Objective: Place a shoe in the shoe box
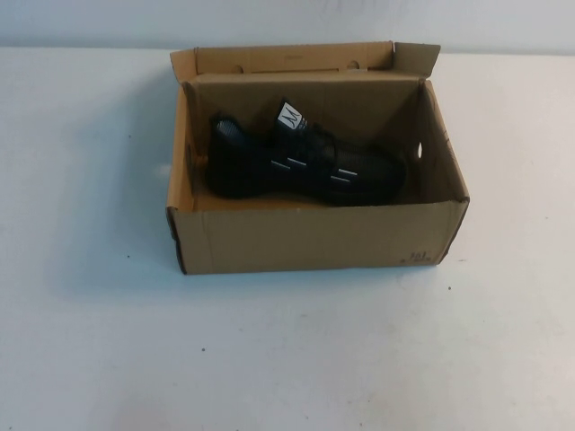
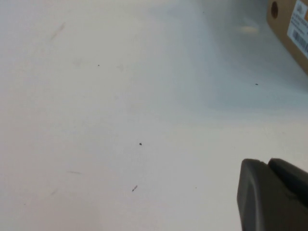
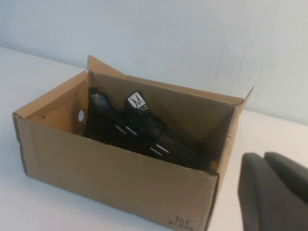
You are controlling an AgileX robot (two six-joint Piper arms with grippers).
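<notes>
Nearest to us in the high view is bare white worktop (image 1: 287, 359), and beyond it, at about twelve o'clock from the frame's centre, sits the shoe box (image 1: 314, 238) with its lid flap folded back on the far side. Inside it we see the shoe (image 1: 301, 166), lying on its side against the far wall, toe toward three o'clock and heel toward nine o'clock.

We judge the placing step done: the shoe rests wholly within the box walls and neither arm reaches over it. What remains, as we read it, is only to keep both arms clear; if the lid were to be closed, that would call for a push on the flap from the far edge, but the task sentence asks no such thing.

Our left gripper (image 2: 274, 195) hovers over empty worktop, well apart from the box, whose corner shows only at the edge of its wrist view; its fingers are closed together on nothing. Our right gripper (image 3: 274, 190) hangs well away from the box, likewise closed and empty.

We note that the shoe is all black, with a small white logo tag on the tongue and short white dashes along its side. The box is brown corrugated cardboard with a round hole in an end wall.
</notes>
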